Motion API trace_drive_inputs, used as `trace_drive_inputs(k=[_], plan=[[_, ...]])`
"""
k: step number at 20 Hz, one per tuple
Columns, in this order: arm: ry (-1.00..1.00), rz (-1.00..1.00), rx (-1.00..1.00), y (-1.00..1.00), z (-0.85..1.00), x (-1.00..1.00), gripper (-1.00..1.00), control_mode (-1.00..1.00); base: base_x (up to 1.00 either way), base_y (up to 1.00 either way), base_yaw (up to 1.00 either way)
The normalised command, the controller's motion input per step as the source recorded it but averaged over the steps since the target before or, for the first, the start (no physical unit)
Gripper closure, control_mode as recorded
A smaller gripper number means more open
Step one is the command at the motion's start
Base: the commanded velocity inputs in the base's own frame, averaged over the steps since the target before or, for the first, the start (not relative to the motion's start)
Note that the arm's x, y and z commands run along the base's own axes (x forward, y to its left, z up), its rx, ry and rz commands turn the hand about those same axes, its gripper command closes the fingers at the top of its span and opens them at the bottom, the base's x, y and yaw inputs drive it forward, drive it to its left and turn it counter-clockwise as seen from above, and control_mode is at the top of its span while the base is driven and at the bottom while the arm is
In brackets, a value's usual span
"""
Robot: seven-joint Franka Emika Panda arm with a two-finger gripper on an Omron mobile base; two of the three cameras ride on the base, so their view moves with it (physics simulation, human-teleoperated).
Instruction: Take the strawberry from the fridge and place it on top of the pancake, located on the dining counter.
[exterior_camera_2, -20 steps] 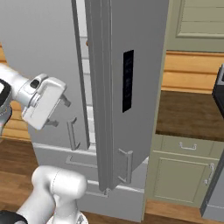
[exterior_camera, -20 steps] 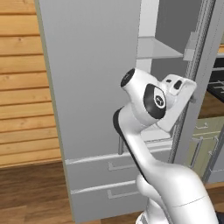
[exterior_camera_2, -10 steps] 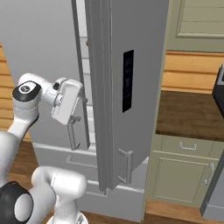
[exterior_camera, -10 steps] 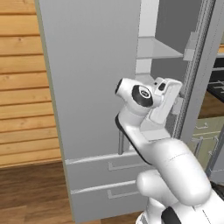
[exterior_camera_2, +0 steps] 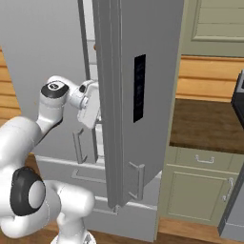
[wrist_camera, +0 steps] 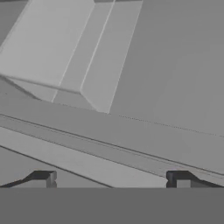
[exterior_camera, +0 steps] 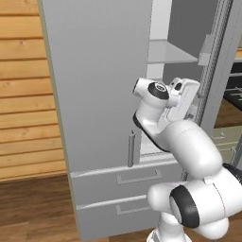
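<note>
Left base view: a white robot arm reaches up from the lower right into the gap of a tall light grey fridge (exterior_camera: pixel 99 94), whose right door stands open while the left door is closed. The end effector (exterior_camera: pixel 191 101) sits at the mouth of the opening, below a pale inner shelf (exterior_camera: pixel 170 51) and level with the lower part of the upper compartment.

Right base view: the opened door (exterior_camera_2: pixel 138 105) is seen edge-on, with the arm's hand tucked just behind its left edge.

Hand view: the two dark fingertips (wrist_camera: pixel 43 178) rise at the bottom, spread wide apart, with nothing between them and nothing touching them. Ahead lie only plain grey and white fridge surfaces, tilted at an angle.

The strawberry cannot be made out in any of these views, so its spot inside the fridge cannot be told. The pancake and the dining counter are not within these views.

The step in hand appears to be getting the hand behind the part-open right door to push it wider open. The next move likely calls for sweeping to the right to swing that door further open.
</note>
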Motion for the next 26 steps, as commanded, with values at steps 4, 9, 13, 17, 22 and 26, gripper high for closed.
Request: trace_drive_inputs(k=[4, 9, 13, 17, 22, 26], plan=[[-0.02, -0.02, 0.0, -0.59, -0.01, -0.38, -1.0, -1.0, 0.0, 0.0, 0.0], [-0.03, 0.0, 0.0, -0.69, 0.0, -0.24, -1.0, -1.0, 0.0, 0.0, 0.0], [-0.09, 0.0, 0.0, -0.77, 0.0, -0.13, -1.0, -1.0, 0.0, 0.0, 0.0], [-0.1, 0.02, 0.01, -0.82, 0.0, 0.0, -1.0, -1.0, 0.0, 0.0, 0.0], [-0.01, 0.0, 0.02, -0.57, 0.0, 0.0, -1.0, -1.0, 0.0, 0.0, 0.0], [-0.02, 0.0, 0.02, -0.01, 0.0, -0.05, -1.0, -1.0, 0.0, 0.0, 0.0]])
